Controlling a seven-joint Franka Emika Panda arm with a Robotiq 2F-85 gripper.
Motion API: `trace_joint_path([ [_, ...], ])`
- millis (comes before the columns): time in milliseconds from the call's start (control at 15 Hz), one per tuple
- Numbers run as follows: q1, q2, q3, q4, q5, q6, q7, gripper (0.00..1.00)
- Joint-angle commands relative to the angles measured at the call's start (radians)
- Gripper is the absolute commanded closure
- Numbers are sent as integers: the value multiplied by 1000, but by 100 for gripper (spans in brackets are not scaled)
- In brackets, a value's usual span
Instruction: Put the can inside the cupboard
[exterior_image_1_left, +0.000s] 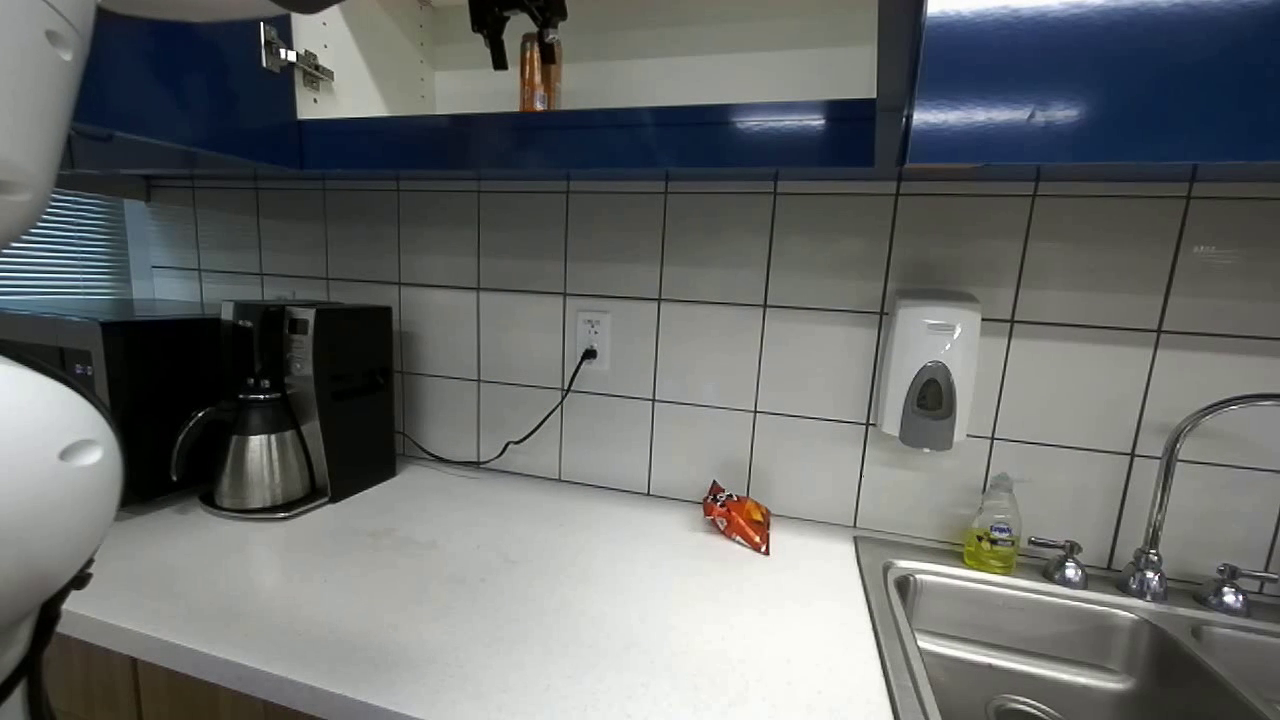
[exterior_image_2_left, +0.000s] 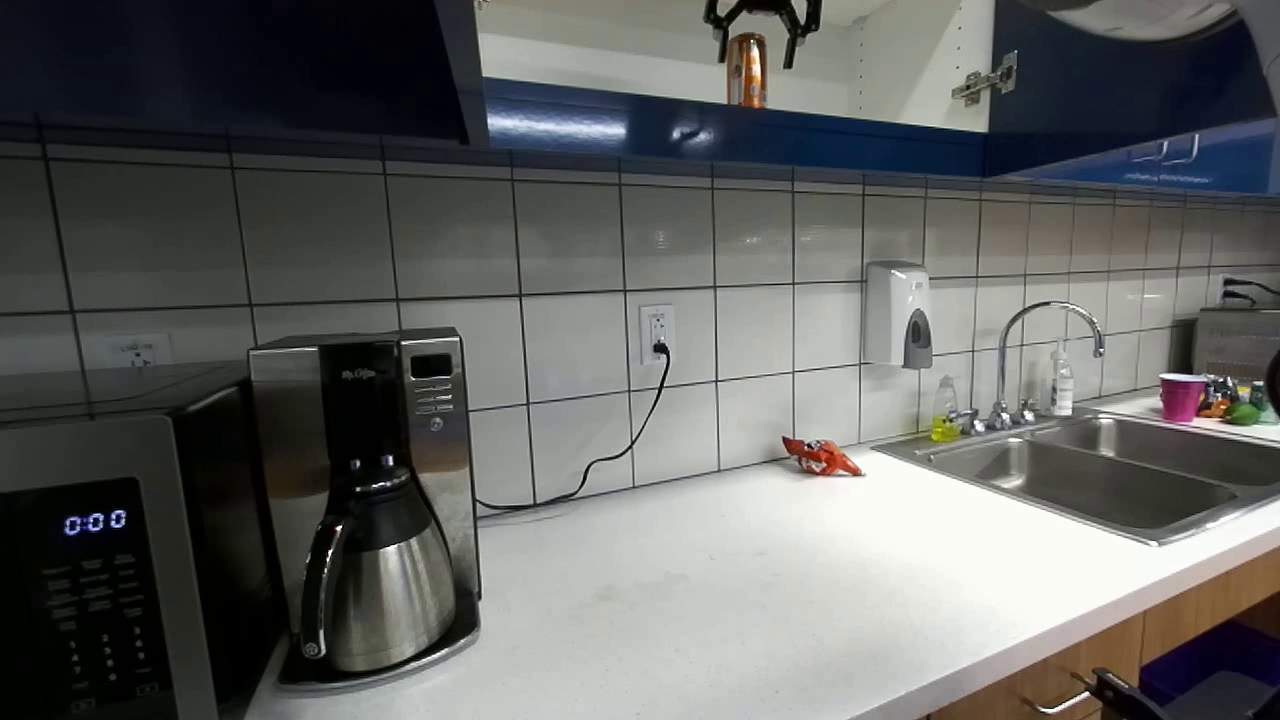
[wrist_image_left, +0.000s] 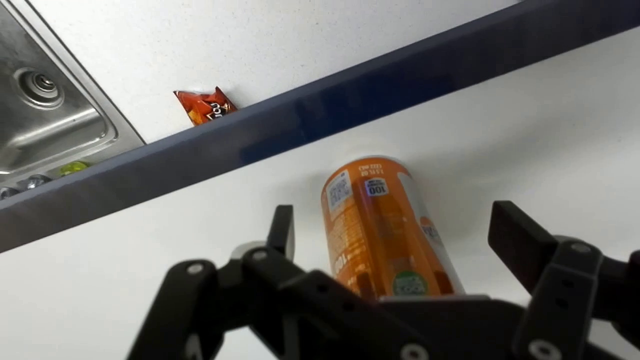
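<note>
The orange can (exterior_image_1_left: 532, 85) stands upright inside the open cupboard (exterior_image_1_left: 620, 142), close behind its blue front edge. In an exterior view the can (exterior_image_2_left: 747, 72) and the cupboard (exterior_image_2_left: 640, 122) show the same. My gripper (exterior_image_1_left: 522, 52) reaches down from above with its fingers around the top of the can. In the wrist view the gripper (wrist_image_left: 393, 227) is open, with a gap between each finger and the can (wrist_image_left: 372, 215). The can's top is hidden behind the gripper's body there. The can rests on the pale shelf, and its lowest part is hidden by the front edge in both exterior views.
The blue cupboard door (exterior_image_2_left: 1100, 95) hangs open on its hinge. Below are the white counter (exterior_image_1_left: 480, 590), a red-orange snack wrapper (exterior_image_1_left: 738, 517), a coffee maker (exterior_image_2_left: 440, 450) and a microwave (exterior_image_2_left: 140, 460). A soap dispenser (exterior_image_1_left: 932, 365) hangs above the counter near the sink (exterior_image_1_left: 890, 640).
</note>
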Motion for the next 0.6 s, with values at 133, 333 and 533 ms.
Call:
trace_joint_path([
  [133,1,-131,2,-122,-1,-37,-4,0],
  [333,7,-215,4,-225,0,-35,-4,0],
  [533,16,-320,6,-383,6,-8,-1,0],
])
